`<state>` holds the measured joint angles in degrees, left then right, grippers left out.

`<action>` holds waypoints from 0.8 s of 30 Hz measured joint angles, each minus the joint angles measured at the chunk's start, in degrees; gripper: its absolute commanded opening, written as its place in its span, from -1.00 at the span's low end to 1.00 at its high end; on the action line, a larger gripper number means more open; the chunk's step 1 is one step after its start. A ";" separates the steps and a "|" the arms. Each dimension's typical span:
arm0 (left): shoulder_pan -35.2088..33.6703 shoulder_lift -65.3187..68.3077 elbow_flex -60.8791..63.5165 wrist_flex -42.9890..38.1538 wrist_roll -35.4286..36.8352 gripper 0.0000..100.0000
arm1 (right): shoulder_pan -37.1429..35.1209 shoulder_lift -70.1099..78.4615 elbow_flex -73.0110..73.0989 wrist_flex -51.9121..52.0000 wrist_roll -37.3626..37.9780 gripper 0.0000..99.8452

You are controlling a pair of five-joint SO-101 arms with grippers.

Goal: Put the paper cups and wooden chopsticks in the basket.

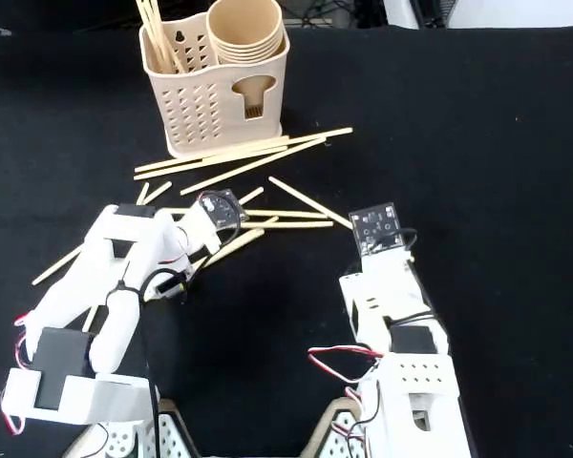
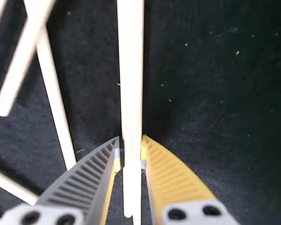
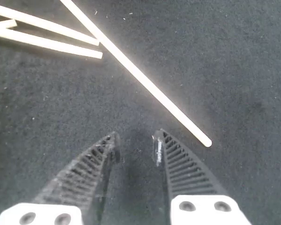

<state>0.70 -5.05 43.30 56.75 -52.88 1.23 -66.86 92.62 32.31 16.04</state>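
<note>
The basket [image 1: 205, 105] stands at the far side of the black cloth [image 1: 477, 143], opposite both arms. A stack of paper cups [image 1: 246, 38] sits nested in one of its compartments, and a few upright chopsticks [image 1: 156, 29] lean in the compartment next to them. Just in front of the basket a row of loose chopsticks [image 1: 239, 155] lies on the cloth, close to its foot. Farther from the basket, toward the arms, scattered sticks [image 1: 288, 218] lie crossed over one another. A lone stick [image 1: 55, 267] lies well away from the basket, beside the left arm [image 1: 124, 277].

The left arm bends over the scattered sticks and covers several of them from above, along with its own fingers. Its wrist view shows what the high view hides: the left gripper [image 2: 130, 138] is clamped on a held chopstick [image 2: 130, 70]. A grey jaw and a yellow jaw press it from either side, and the stick runs straight out past the tips. Whether this stick is lifted or rests on the cloth cannot be told. Neighbouring sticks [image 2: 54, 108] lie on the cloth beside it.

The right arm [image 1: 392, 315] stretches toward the basket, ending at the edge of the scattered sticks. In its wrist view the right gripper [image 3: 136, 136] has its jaws parted with nothing between them, low over bare cloth. A long chopstick [image 3: 140, 77] lies just beyond the tips, its end near one jaw but apart from it. Two more sticks [image 3: 47, 35] lie past it.
</note>
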 measured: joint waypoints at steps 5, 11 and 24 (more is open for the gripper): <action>0.00 0.00 0.00 0.00 0.26 -0.94 | 0.00 0.00 0.00 0.00 0.00 -0.72; 0.00 0.00 -0.35 0.53 3.96 -0.94 | 0.00 0.00 0.00 0.00 0.00 -0.72; 0.62 -27.52 2.73 10.29 4.31 -0.94 | 0.00 0.00 0.00 0.00 0.00 -0.72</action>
<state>1.32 -32.57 46.02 67.03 -48.57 1.23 -66.86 92.62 32.31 16.04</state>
